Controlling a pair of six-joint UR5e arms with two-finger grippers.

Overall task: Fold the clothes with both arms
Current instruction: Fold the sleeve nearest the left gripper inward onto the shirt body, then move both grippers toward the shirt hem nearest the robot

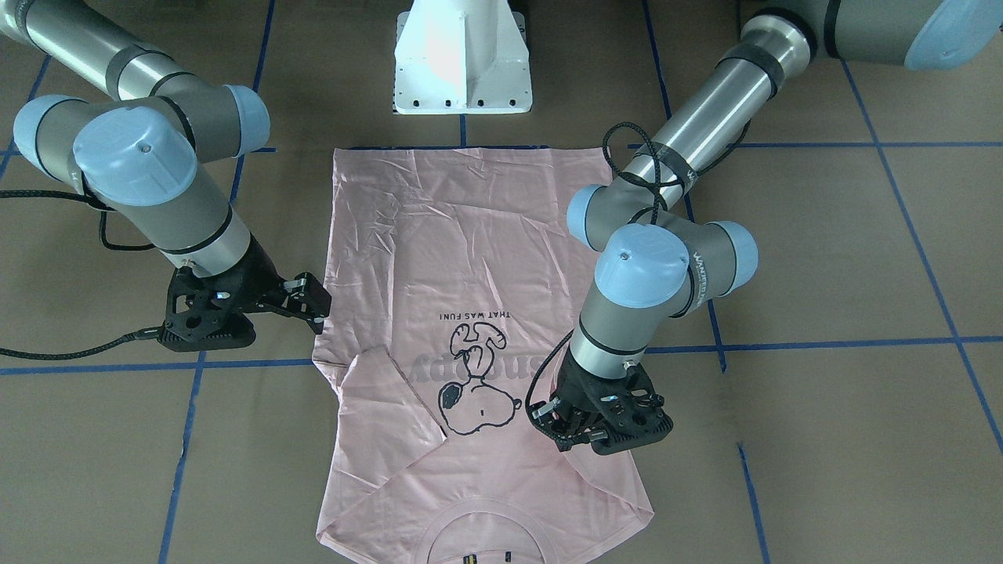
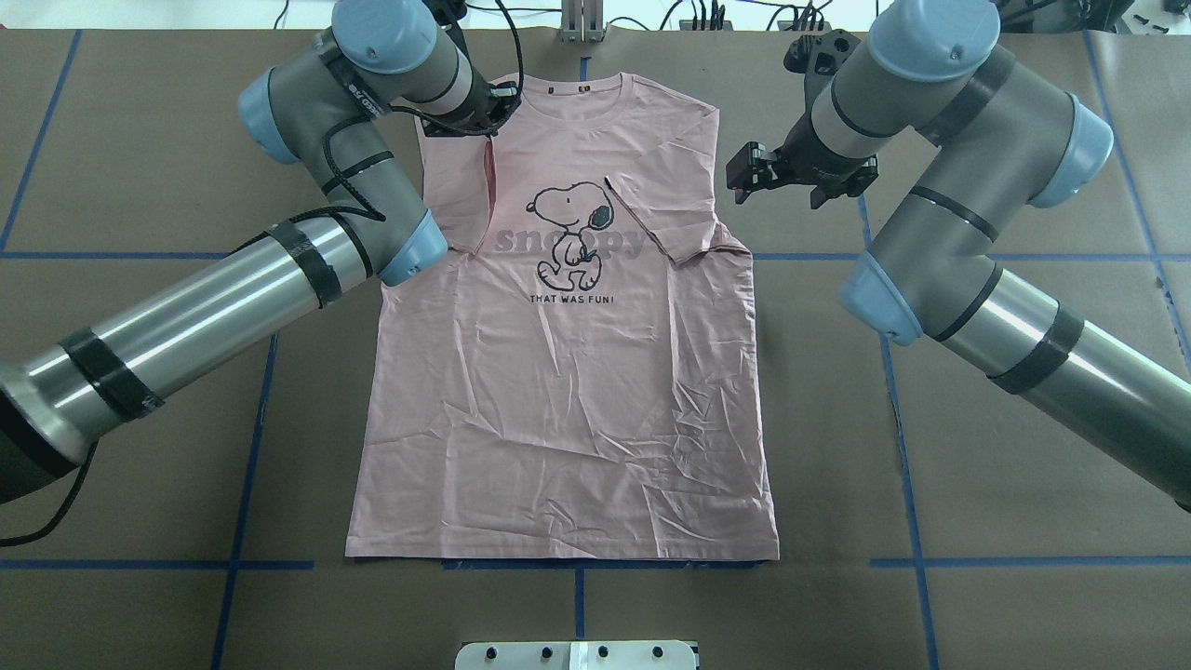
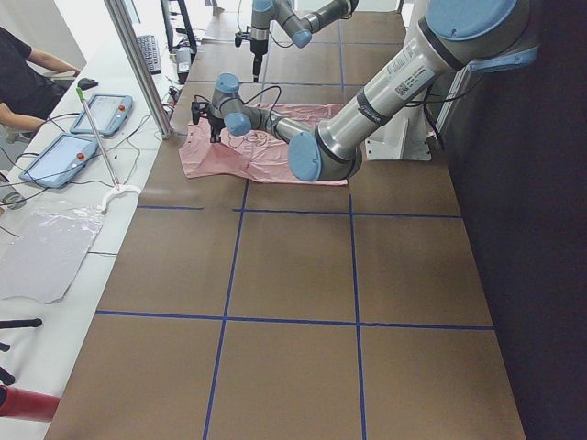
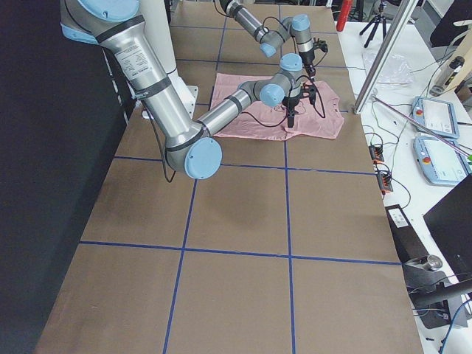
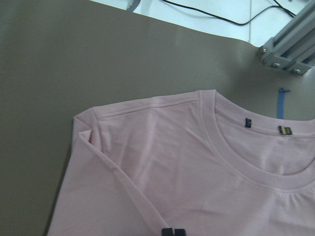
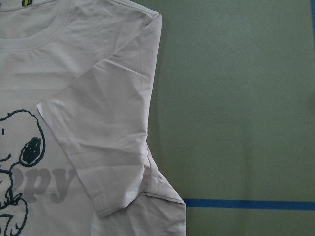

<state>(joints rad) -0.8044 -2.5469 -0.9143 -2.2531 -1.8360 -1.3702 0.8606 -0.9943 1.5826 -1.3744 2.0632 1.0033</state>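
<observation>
Flat on the brown table (image 2: 977,391), the pink T-shirt (image 2: 558,419) lies print side up, its collar (image 2: 582,88) at the edge far from the robot. Both short sleeves (image 2: 665,223) are folded in over the chest, neither covering the grey lettering (image 2: 521,242). Over the folded sleeve on its own side, the left gripper (image 5: 173,232) has its fingertips drawn close together at the cloth, though whether they pinch any of it cannot be told. Just off the shirt's opposite edge, the right gripper (image 2: 744,174) hangs with jaws spread wide and empty.
</observation>
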